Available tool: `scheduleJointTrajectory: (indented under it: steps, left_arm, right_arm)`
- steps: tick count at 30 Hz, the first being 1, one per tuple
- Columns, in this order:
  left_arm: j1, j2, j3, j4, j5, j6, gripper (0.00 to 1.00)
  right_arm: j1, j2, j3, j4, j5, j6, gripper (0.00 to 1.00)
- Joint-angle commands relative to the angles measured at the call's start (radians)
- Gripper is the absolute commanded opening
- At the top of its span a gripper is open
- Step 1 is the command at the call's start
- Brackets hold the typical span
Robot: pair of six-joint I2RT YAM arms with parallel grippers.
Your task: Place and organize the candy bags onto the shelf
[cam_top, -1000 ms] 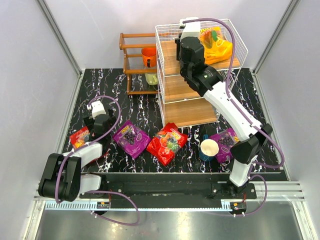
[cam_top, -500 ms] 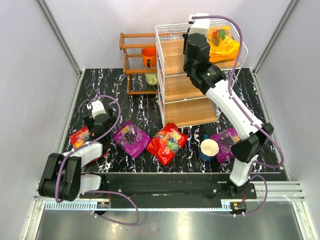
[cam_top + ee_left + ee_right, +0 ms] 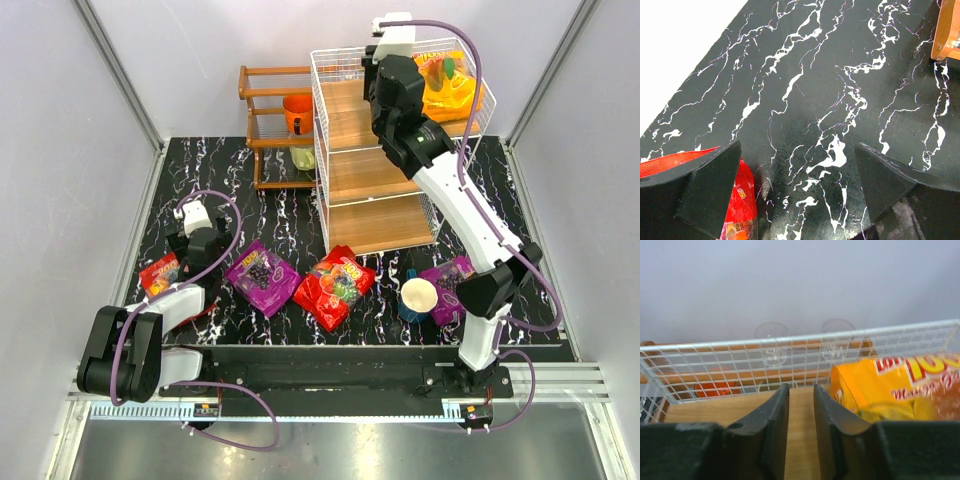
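1. The orange-yellow candy bag (image 3: 447, 88) lies on the top board of the shelf (image 3: 350, 178), at the far right inside the wire wall. It is shiny and crinkly. Big red "100" can be read on it; the other words are too blurry.
2. The right gripper (image 3: 801, 400) hangs over the bare wood just left of that bag. Its fingers are only a little apart and hold nothing.
3. On the black table (image 3: 230, 190) with white streaks lie a purple bag (image 3: 262, 275), a red bag (image 3: 334, 285) and another purple bag (image 3: 452, 280) beside the blue mug (image 3: 418, 297).
4. A second red bag (image 3: 160, 273) lies at the near left. The left gripper (image 3: 797, 175) is spread wide and empty, with that bag by its left finger.
5. The brown rack (image 3: 265, 120) stands left of the shelf and holds an orange cup (image 3: 297, 110).
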Motion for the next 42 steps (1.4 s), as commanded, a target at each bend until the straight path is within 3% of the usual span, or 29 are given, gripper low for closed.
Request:
scheduleJointTrajectory:
  steps: [1, 5, 9, 13, 15, 19, 24, 32, 42]
  left_arm:
    - [-0.003, -0.005, 0.028, 0.035, -0.009, -0.001, 0.99]
    - [-0.003, -0.004, 0.031, 0.029, -0.021, -0.007, 0.99]
    - [-0.003, -0.020, 0.011, 0.027, -0.063, -0.033, 0.99]
    - [-0.003, -0.072, -0.033, 0.063, -0.112, -0.062, 0.99]
    - [-0.003, -0.092, -0.065, 0.092, -0.123, -0.072, 0.99]
    - [-0.003, -0.109, -0.084, 0.133, -0.106, -0.059, 0.99]
    - [-0.003, -0.120, -0.098, 0.149, -0.087, -0.047, 0.99]
    - [-0.003, -0.125, -0.104, 0.163, -0.081, -0.044, 0.99]
    - [-0.003, -0.137, -0.121, 0.181, -0.086, -0.047, 0.99]
  right_arm:
    - [0.032, 0.039, 0.172, -0.053, -0.143, -0.056, 0.40]
    - [0.087, 0.030, 0.245, -0.044, -0.212, -0.128, 0.54]
    - [0.152, -0.074, 0.152, -0.022, -0.238, -0.130, 0.60]
    - [0.222, -0.360, -0.211, 0.168, -0.219, -0.119, 0.66]
    - [0.262, -0.506, -0.439, 0.263, -0.194, -0.093, 0.78]
    - [0.334, -0.669, -0.725, 0.247, -0.137, -0.029, 0.86]
    - [0.415, -0.795, -0.943, 0.163, -0.059, 0.109, 0.88]
    - [0.436, -0.873, -1.248, 0.140, -0.110, 0.344, 0.88]
    - [0.436, -0.715, -1.440, 0.232, -0.217, 0.572, 0.88]
